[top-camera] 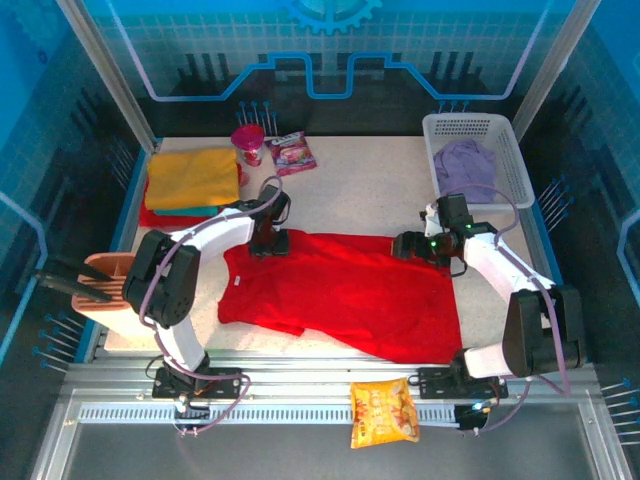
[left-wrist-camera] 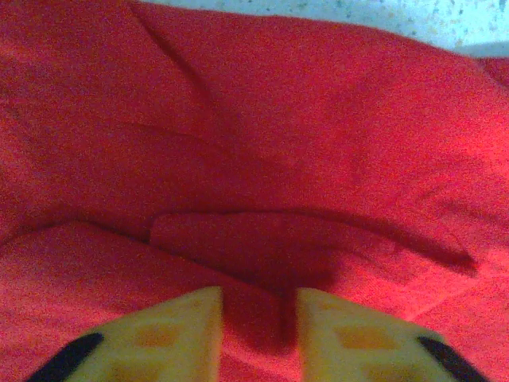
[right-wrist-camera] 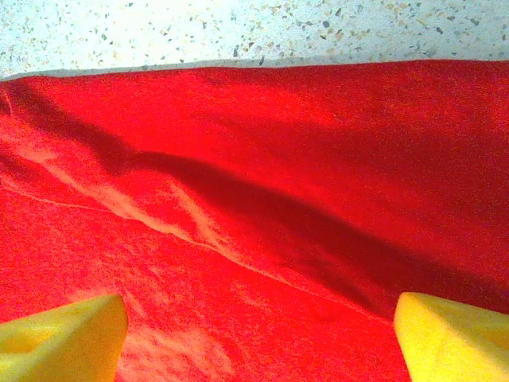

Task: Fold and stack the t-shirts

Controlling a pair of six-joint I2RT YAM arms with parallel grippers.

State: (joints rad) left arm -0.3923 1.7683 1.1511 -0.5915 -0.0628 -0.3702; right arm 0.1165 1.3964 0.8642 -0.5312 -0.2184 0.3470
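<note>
Plainly, no lettering can be read: the print on the pink packet point(top-camera: 293, 152) and the pink cup point(top-camera: 248, 145) at upper middle, and on the orange-yellow snack bag point(top-camera: 383, 412) at the bottom edge, is too small to make out. The left arm rises from its base at lower left, bends near the left edge and reaches up and rightward. Its wrist is turned down, so the left fingers point(top-camera: 268, 240) meet the upper left corner of the red t-shirt point(top-camera: 350, 290), which lies spread across the middle of the counter point(top-camera: 370, 190). In the left wrist view those fingers stand a narrow gap apart, with red cloth showing between them and a raised fold just ahead; nothing is visibly pinched. The right arm bends near the right edge and reaches up and leftward, with the right fingers point(top-camera: 410, 246) over the shirt's upper right edge, spread wide and holding nothing. A folded mustard yellow t-shirt point(top-camera: 190, 175) tops a teal t-shirt point(top-camera: 185, 211) at upper left, and a lilac t-shirt point(top-camera: 465, 160) lies in the white basket point(top-camera: 470, 122) at upper right.
</note>
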